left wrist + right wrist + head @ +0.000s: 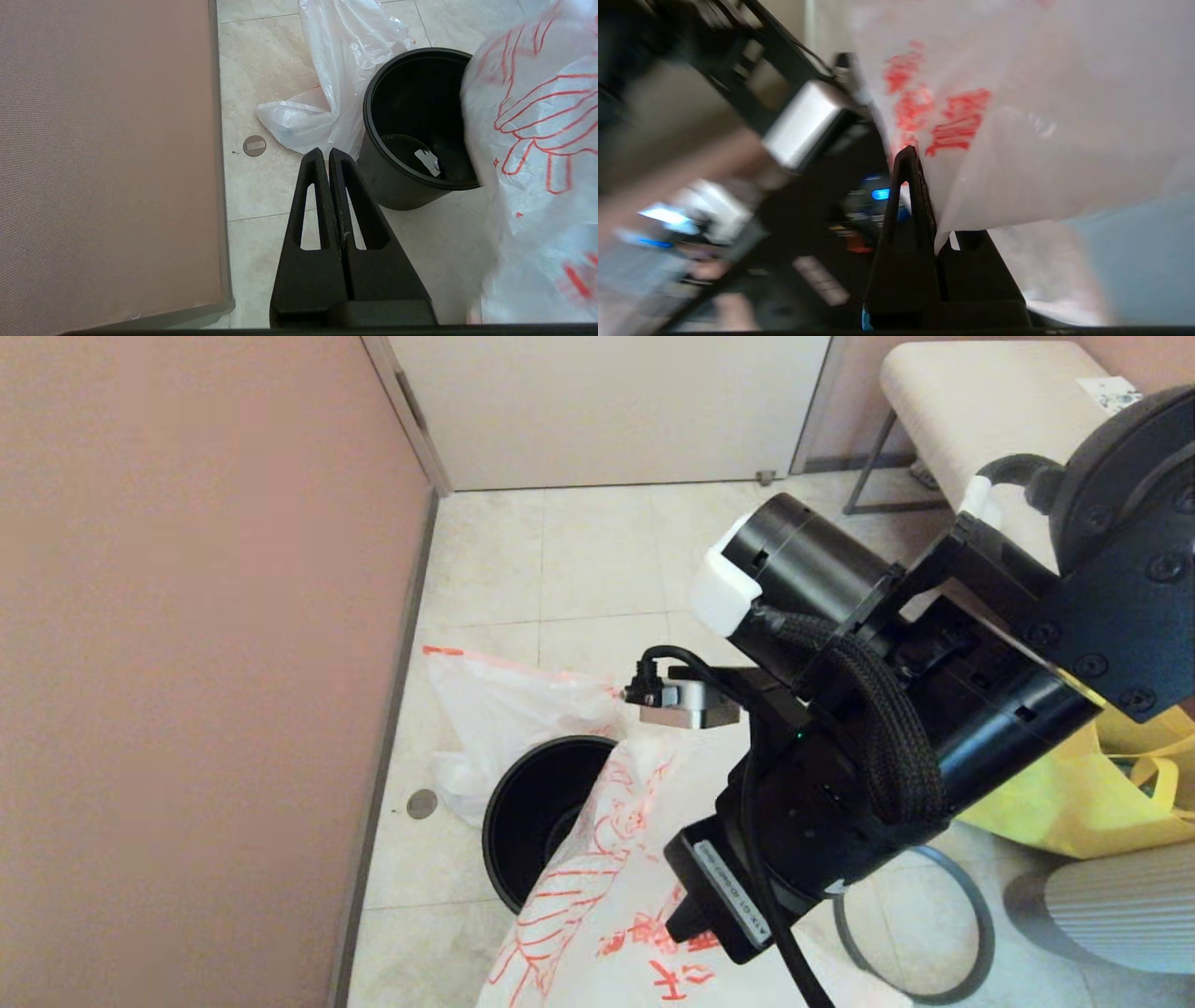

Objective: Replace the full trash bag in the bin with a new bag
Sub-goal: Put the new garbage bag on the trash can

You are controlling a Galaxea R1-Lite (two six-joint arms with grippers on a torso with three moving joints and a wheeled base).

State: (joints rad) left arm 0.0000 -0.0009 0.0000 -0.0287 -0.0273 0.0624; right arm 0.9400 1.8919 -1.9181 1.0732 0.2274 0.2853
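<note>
The dark-grey bin stands on the tiled floor with no liner, only a white scrap at its bottom. Behind it and against its far side lies the translucent white trash bag, orange-edged and crumpled. The new bag, white with a big red line drawing, hangs over the bin's right rim. My right gripper is shut on the new bag; the plastic covers one finger. My left gripper is shut and empty, just in front of the bin, apart from it.
A pink wall runs close along the left. The thin grey hoop lies on the floor to the right of the bin. A yellow fabric tote, a ribbed white object and a chair stand at the right.
</note>
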